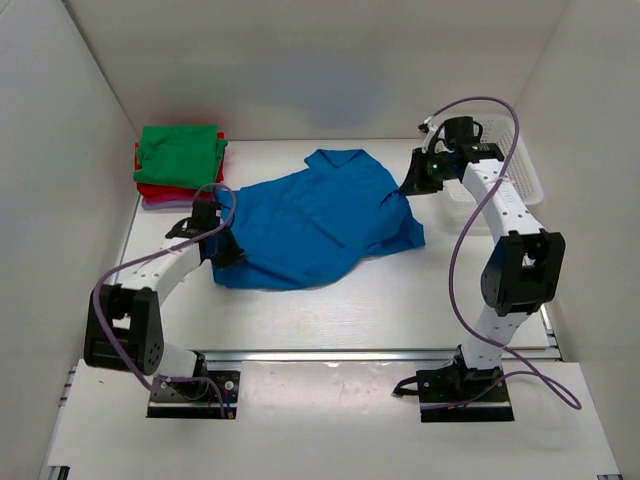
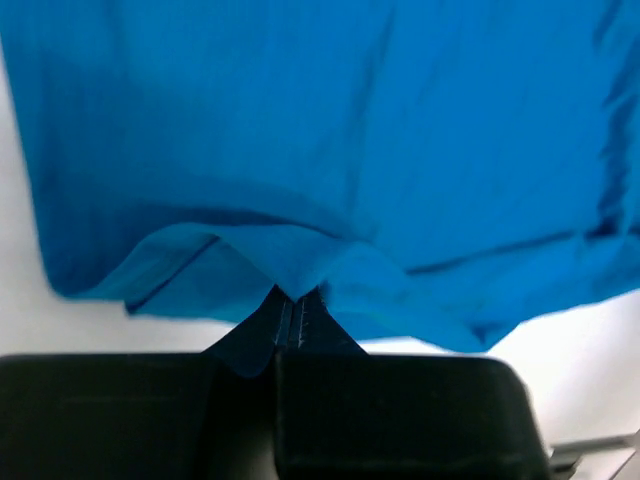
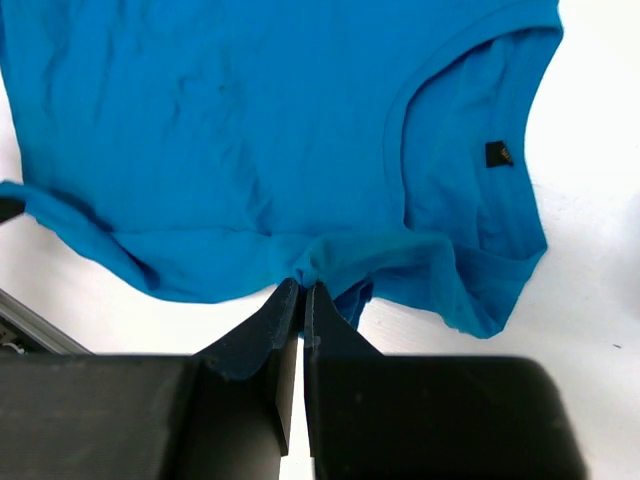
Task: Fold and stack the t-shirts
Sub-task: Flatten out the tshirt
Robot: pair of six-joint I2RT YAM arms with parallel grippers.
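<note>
While left and right jaws clamp opposite edges of the blue t-shirt (image 1: 315, 220), table (image 1: 350, 315) shows around it.

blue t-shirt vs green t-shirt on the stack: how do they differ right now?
The blue t-shirt lies spread and rumpled; the green t-shirt is folded square. Blue lies on the table; green tops the stack, far left. The left tool and right tool each pinch the blue one's edge; nothing touches the green. Both are plain cloth.

Ahead of my left fingers (image 2: 256, 340), the blue t-shirt (image 2: 320, 130) runs off-frame; beyond my right fingers (image 3: 268, 325), its collar tag (image 3: 498, 153) is unreadable.
</note>
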